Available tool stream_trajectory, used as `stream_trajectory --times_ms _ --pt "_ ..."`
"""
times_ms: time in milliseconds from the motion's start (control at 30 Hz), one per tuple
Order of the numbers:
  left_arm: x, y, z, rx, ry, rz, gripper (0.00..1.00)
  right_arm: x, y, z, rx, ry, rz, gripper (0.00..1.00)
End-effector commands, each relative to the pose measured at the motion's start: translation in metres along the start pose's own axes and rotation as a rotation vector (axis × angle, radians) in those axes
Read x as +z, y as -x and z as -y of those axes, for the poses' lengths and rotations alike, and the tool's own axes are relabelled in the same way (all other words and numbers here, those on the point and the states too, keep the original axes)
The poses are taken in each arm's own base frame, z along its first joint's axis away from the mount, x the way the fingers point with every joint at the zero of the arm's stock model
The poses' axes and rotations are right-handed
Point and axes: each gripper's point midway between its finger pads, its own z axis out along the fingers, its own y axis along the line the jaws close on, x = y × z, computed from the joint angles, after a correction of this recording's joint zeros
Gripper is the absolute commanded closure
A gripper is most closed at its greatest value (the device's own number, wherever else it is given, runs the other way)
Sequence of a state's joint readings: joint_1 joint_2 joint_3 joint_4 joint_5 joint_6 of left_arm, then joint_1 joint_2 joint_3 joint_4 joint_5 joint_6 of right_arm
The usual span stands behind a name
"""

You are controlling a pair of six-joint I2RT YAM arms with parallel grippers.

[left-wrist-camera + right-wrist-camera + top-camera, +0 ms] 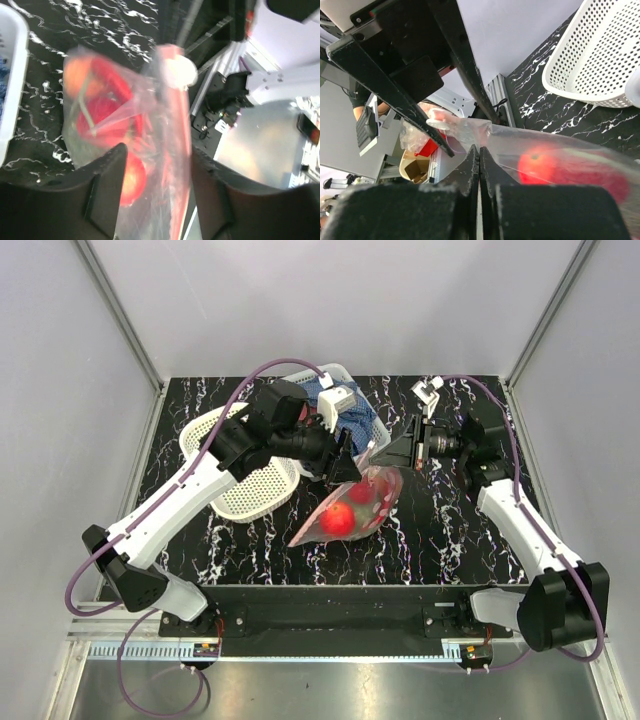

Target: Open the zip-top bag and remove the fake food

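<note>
1. The zip-top bag (352, 508) sits in the centre of the top view. Its lower end hangs above the worktop (440, 535) and its upper edge is lifted between the two claws.
2. The fake food (340, 520), red round fruits, lies inside the bag towards its lower end. We judge the bag not yet opened.
3. The right claw (479, 154) is closed. At the lower centre of the right wrist view its tips press together on the clear film near the bag's upper edge.
4. The left claw (157, 165) stands open, fingers apart, with the pinkish strip of the bag's mouth hanging between them, unpinched.
5. If the left claw closes on both walls at once, we expect a pull to drag the whole bag instead of parting the seal.
6. The right pinch holds thin, slick film, and the weight of the fruit could slide it free.
7. A hard tug could spill fruit, which may roll towards the white basket (250, 490).
</note>
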State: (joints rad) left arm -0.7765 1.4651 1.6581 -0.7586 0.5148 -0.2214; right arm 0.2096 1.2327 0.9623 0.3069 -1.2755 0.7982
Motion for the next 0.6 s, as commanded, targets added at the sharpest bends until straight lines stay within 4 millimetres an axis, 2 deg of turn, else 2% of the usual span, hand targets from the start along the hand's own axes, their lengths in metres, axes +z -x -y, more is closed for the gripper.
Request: stream_trajectory --times_ms 0,133,200,267,300,367,400,433,500,567 --pt "0.003 0.015 -0.013 -0.023 0.08 0.063 0.39 -0.002 0.002 -0.014 -0.032 -0.016 0.027 1.0" --pt "0.015 0.023 -0.014 -0.046 0.076 0.058 0.4 -0.003 -0.001 -0.012 -0.009 -0.044 0.03 1.0" --pt "0.02 0.024 -0.012 -0.051 0.073 0.055 0.44 -0.004 -0.003 -0.01 0.004 -0.059 0.029 1.0" --pt "0.022 0.027 -0.013 -0.049 0.087 0.061 0.53 -0.005 -0.004 -0.01 -0.009 -0.071 0.034 1.0" --pt "0.022 0.027 -0.011 -0.046 0.087 0.062 0.65 -0.005 -0.005 -0.011 -0.003 -0.072 0.03 1.0" --pt "0.018 0.027 -0.011 -0.043 0.092 0.068 0.78 -0.006 -0.007 -0.014 -0.017 -0.064 0.02 1.0" --pt "0.017 0.027 -0.011 -0.04 0.096 0.07 0.92 -0.007 -0.009 -0.016 -0.017 -0.061 0.014 1.0" --pt "0.016 0.027 -0.012 -0.033 0.102 0.073 0.99 -0.007 -0.01 -0.016 -0.018 -0.063 0.011 1.0" --pt "0.013 0.024 -0.011 -0.028 0.099 0.072 1.0 -0.008 -0.013 -0.015 -0.02 -0.061 0.0 0.96" --pt "0.012 0.023 -0.006 -0.02 0.074 0.066 1.0 -0.008 -0.014 -0.015 -0.024 -0.057 -0.009 0.84"
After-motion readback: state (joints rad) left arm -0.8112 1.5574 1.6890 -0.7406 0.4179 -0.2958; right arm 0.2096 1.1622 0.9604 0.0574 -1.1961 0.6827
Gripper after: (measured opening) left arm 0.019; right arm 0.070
